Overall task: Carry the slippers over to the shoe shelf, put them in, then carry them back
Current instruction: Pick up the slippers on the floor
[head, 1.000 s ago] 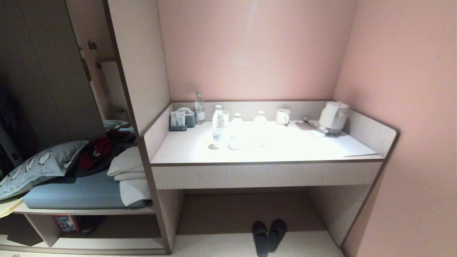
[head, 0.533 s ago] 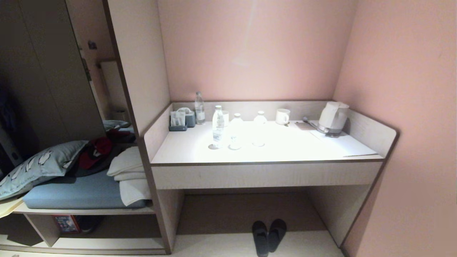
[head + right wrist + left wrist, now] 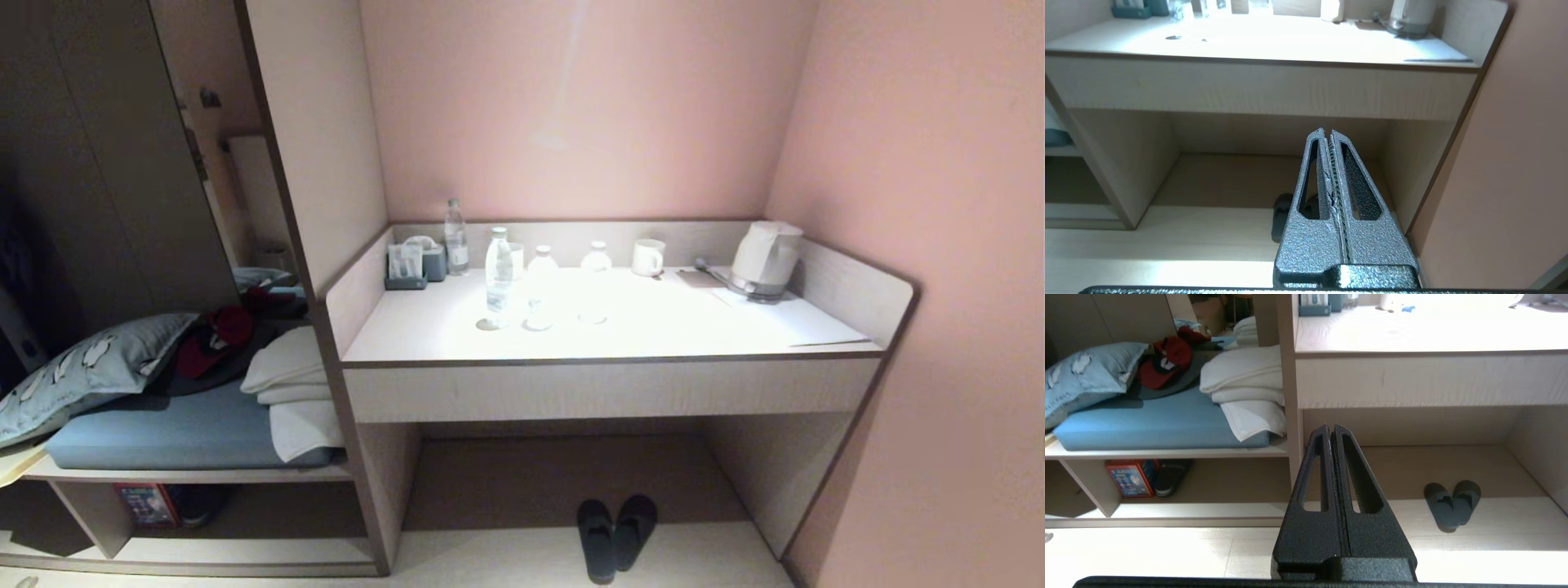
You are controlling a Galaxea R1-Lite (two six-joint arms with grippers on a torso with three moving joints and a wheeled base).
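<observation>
Alcove of pink wall (image 3: 571, 106) at the back and on the right, brightly lit from above; filled almost wholly by a pale wood-grain desk (image 3: 604, 390) with dark edging; topped with water bottles (image 3: 498, 278), a white mug (image 3: 647, 257) and a kettle (image 3: 763, 261); left open beneath as a tall recess. Adjoined on the left by a bench unit with a blue cushion (image 3: 163, 429), heaped with a pillow (image 3: 82, 371) and folded white towels (image 3: 290, 384); underneath that, the shoe shelf (image 3: 245, 551), low and wide, occupied at its left end by a red box (image 3: 139, 504) and a dark shoe (image 3: 192, 502). Underfoot, pale floor (image 3: 506, 559), smooth and hard-looking.

Placed on that floor at the mouth of the desk recess, not in the shelf: the slippers (image 3: 614, 535), dark, flat, side by side and touching. Judged light, soft and floppy; likely to sag if pinched at one end; probably best taken by the band over the toes, or both together along the touching inner edges.

Shown only in the wrist views: left gripper (image 3: 1332, 428), fingers pressed together on nothing, aimed at the post between shelf and desk; right gripper (image 3: 1327, 132), likewise closed and empty, pointed into the recess above the pair; both well apart from the slippers.
</observation>
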